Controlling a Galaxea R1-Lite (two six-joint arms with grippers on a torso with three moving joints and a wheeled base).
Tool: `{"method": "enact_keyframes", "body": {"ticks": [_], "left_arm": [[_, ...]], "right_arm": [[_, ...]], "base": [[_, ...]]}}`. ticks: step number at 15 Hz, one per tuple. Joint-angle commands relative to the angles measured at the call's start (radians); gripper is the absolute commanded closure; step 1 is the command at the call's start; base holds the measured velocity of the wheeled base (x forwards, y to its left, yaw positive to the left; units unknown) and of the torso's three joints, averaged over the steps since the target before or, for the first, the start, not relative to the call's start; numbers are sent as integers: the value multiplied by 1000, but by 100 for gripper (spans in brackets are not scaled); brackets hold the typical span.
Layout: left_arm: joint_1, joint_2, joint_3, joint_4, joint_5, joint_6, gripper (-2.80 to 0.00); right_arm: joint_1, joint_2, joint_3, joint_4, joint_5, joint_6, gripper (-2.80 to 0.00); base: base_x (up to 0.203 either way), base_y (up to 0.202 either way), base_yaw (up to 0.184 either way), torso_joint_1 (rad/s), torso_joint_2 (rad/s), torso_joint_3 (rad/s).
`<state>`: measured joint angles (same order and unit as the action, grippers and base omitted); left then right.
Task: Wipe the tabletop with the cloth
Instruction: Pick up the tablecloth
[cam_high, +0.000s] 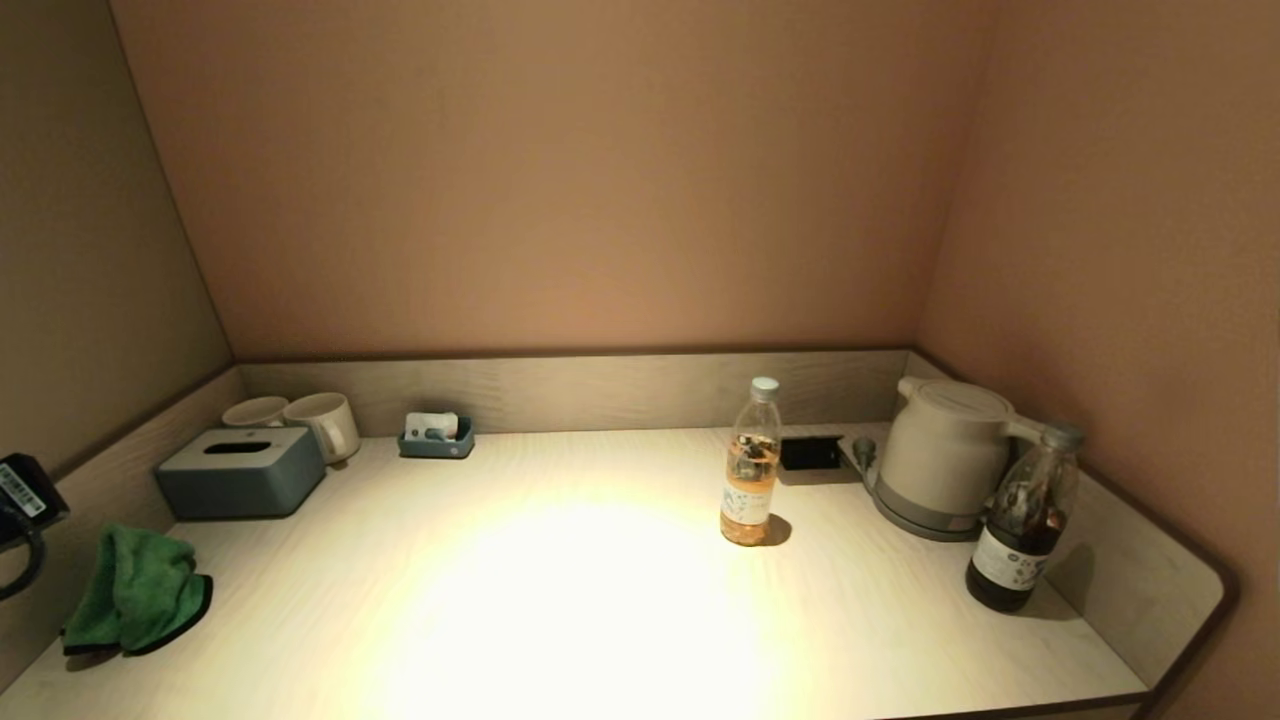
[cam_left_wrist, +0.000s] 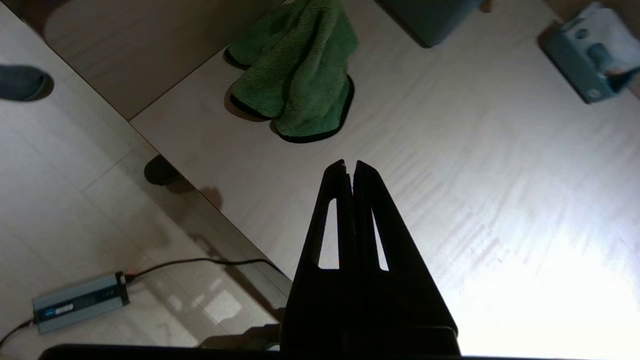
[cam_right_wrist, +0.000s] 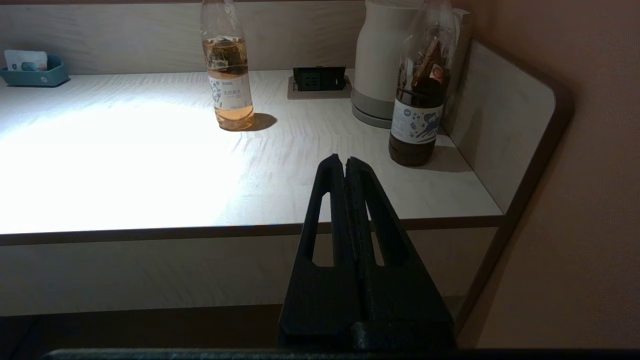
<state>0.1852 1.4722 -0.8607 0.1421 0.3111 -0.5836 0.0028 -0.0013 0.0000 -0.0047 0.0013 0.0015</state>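
Crumpled at the near left corner of the tabletop (cam_high: 560, 590), the green cloth (cam_high: 135, 592) lies in a loose heap against the left side panel, its long axis running near to far, black-edged hem toward the near side. Above the near left edge hangs the left gripper (cam_left_wrist: 350, 167), jaws pressed together and empty, short of the cloth. At the right, the right gripper (cam_right_wrist: 345, 162) sits off the near edge, jaws likewise closed on nothing.

Just beyond the cloth stands a grey tissue box (cam_high: 240, 470), with two mugs (cam_high: 325, 423) behind it and a small blue tray (cam_high: 437, 438) along the far wall. A clear bottle (cam_high: 751, 463) of amber drink stands right of centre; its label is too small to read. Further right are a socket panel (cam_high: 810, 452), a white kettle (cam_high: 940, 455) and a dark bottle (cam_high: 1022, 520).
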Motion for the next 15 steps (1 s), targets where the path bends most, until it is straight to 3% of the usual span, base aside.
{"method": "enact_keyframes", "body": {"ticks": [1,6,9,11,13,14,15], "left_arm": [[68,223,-85,1,-4,-30,0],[146,380,-175,2,-33,24,0],[225,449,-223,-45,-138,147,0],[249,488,-215,-89,-151,283,0],[263,528,-213,-150,-157,351,0],[264,530,-213,-155,-158,355,0],[264,537,-211,-181,-205,373,0]], "right_arm": [[0,1,0,0,0,0,0],[0,1,0,0,0,0,0],[-1,1,0,0,0,0,0],[0,1,0,0,0,0,0],[0,1,0,0,0,0,0],[0,1,0,0,0,0,0],[0,1,0,0,0,0,0]], "base": [[0,0,0,0,0,0],[0,0,0,0,0,0],[0,0,0,0,0,0],[0,0,0,0,0,0],[0,0,0,0,0,0],[0,0,0,0,0,0],[0,0,0,0,0,0]]}}
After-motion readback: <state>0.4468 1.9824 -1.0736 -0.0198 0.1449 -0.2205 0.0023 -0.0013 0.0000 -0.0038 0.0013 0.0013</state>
